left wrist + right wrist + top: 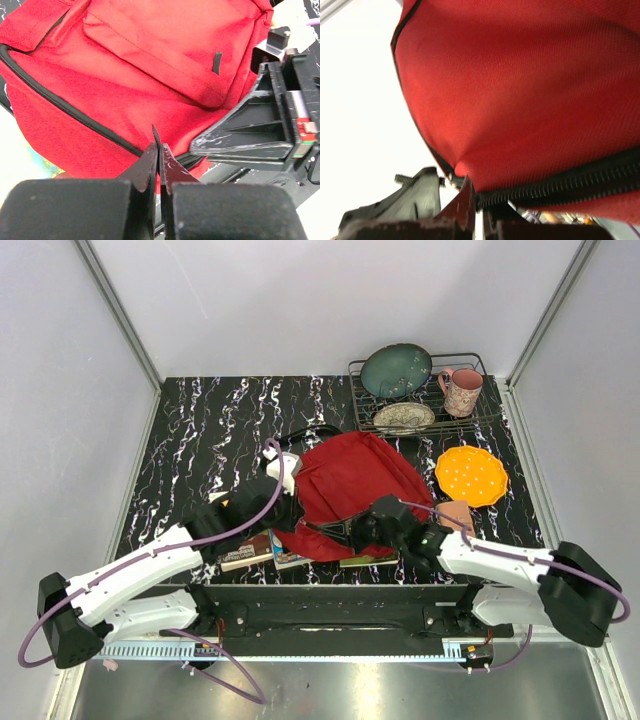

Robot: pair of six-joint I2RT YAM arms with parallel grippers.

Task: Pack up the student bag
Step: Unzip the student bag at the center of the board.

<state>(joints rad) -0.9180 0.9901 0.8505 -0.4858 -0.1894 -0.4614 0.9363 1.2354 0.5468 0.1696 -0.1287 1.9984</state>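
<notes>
The student bag (350,480), a red fabric backpack, lies in the middle of the table with its near edge lifted between my two grippers. In the left wrist view my left gripper (160,150) is shut on a thin black tab (155,134) at the bag's black-piped seam, below the front pocket (165,55). My right gripper (479,197) is shut on the bag's edge at the black zip teeth (555,185). From above, the left gripper (296,512) and right gripper (352,530) meet at the bag's near side.
Books (247,553) lie under and beside the bag's near edge. An orange plate (471,475) sits to the right. At the back right, a wire dish rack (480,365) holds a teal plate (396,370), a patterned plate (404,418) and a pink mug (461,391).
</notes>
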